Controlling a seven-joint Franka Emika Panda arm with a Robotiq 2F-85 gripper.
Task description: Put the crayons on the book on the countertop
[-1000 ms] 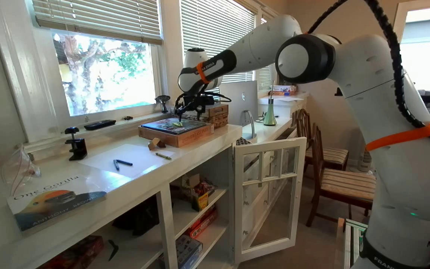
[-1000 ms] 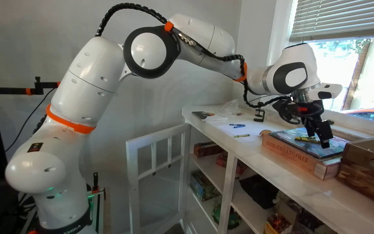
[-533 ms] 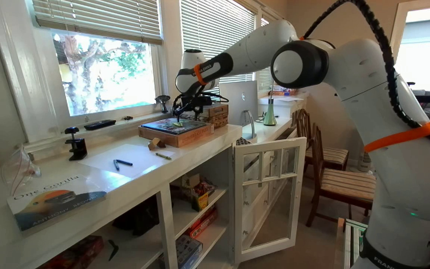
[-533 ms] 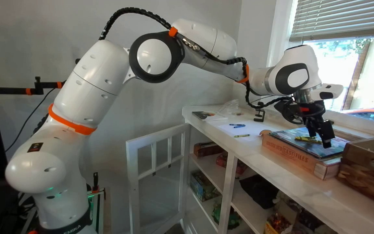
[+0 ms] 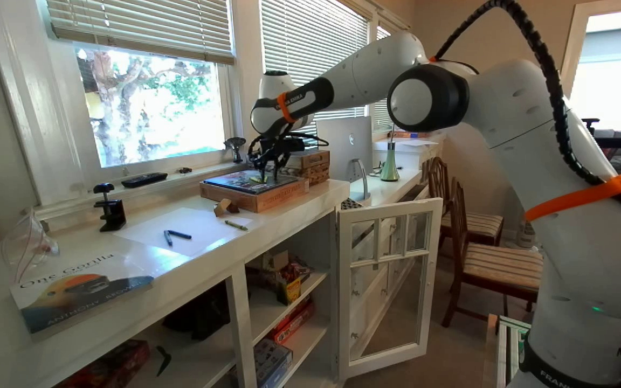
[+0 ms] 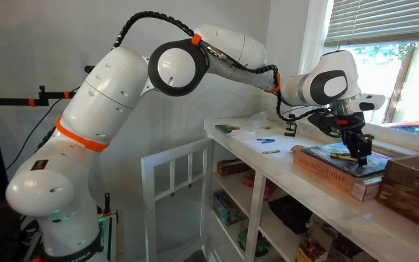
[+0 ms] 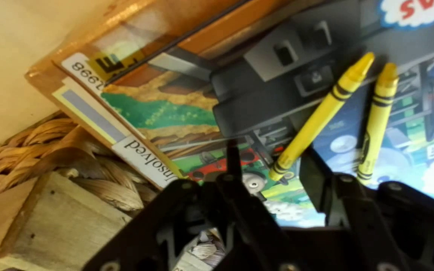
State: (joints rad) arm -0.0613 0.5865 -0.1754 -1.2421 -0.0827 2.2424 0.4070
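Two yellow crayons (image 7: 322, 116) lie side by side on the book (image 7: 187, 109), whose bright pictured cover rests on top of an orange box (image 6: 326, 169). That box stands on the white countertop (image 6: 289, 162). My gripper (image 7: 270, 145) is low over the book with its fingers part way apart. In the wrist view the blunt end of the left crayon reaches into the gap, close to the right finger (image 7: 311, 177); whether they touch I cannot tell. The other yellow crayon (image 7: 377, 124) lies outside that finger. Two blue crayons (image 5: 181, 235) and an olive one (image 5: 235, 225) lie on white paper.
A woven basket with wooden ends (image 6: 413, 185) stands right beside the box. Farther along the countertop are a black clamp (image 5: 112, 213), a plastic bag (image 5: 26, 245) and a paperback titled One Gorilla (image 5: 73, 285). A cabinet door (image 5: 388, 285) hangs open below.
My fingers have moved closer together, narrowing the gap, and the gripper has shifted slightly over the book. The crayons lie about where they were.
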